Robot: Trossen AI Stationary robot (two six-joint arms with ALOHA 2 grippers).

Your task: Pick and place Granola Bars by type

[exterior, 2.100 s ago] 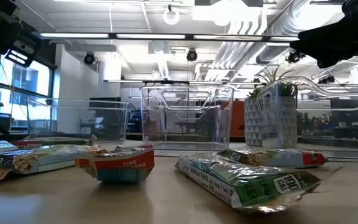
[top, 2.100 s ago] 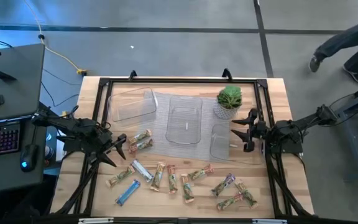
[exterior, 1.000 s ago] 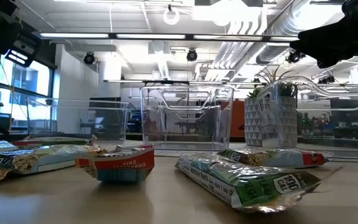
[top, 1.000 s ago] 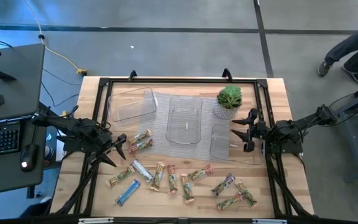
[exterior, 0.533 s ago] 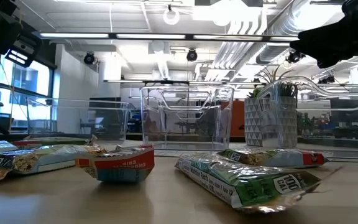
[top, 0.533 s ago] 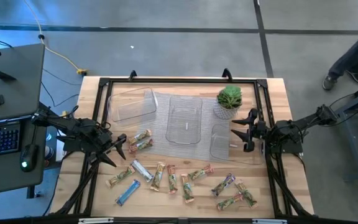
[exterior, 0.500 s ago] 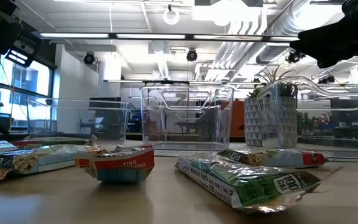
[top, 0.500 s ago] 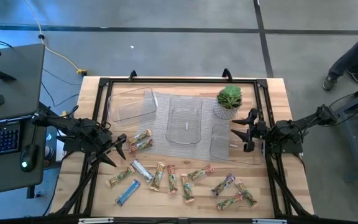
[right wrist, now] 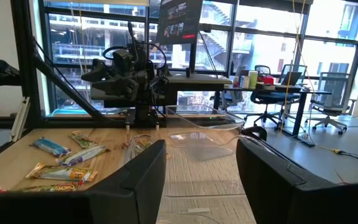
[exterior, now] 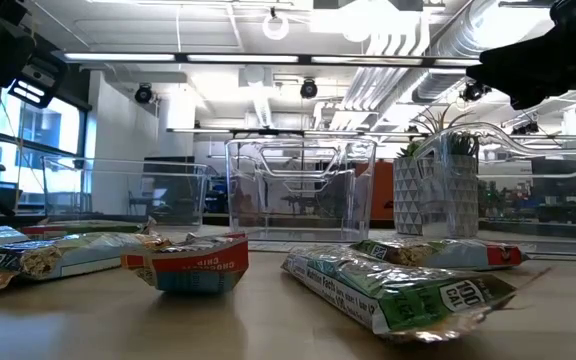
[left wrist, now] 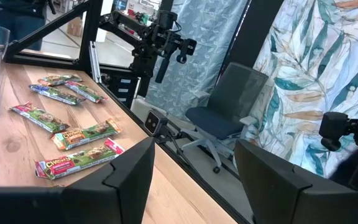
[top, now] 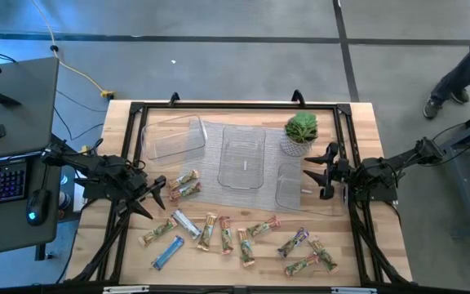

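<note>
Several granola bars in tan, green, blue and purple wrappers lie flat on the near half of the wooden table; two more lie by the left arm. In the low view a green bar and a red-ended one lie closest. My left gripper hovers open at the table's left side, beside the two bars. My right gripper hovers open at the right, over the edge of a clear tray. Both wrist views show fingers spread wide, holding nothing.
Three clear plastic trays sit on a mesh mat across the far half. A small green potted plant stands far right. A black frame runs around the table. A person's legs show beyond the right side.
Both arms and all bars have kept still. Only the person's feet beyond the table's right side have shifted.
</note>
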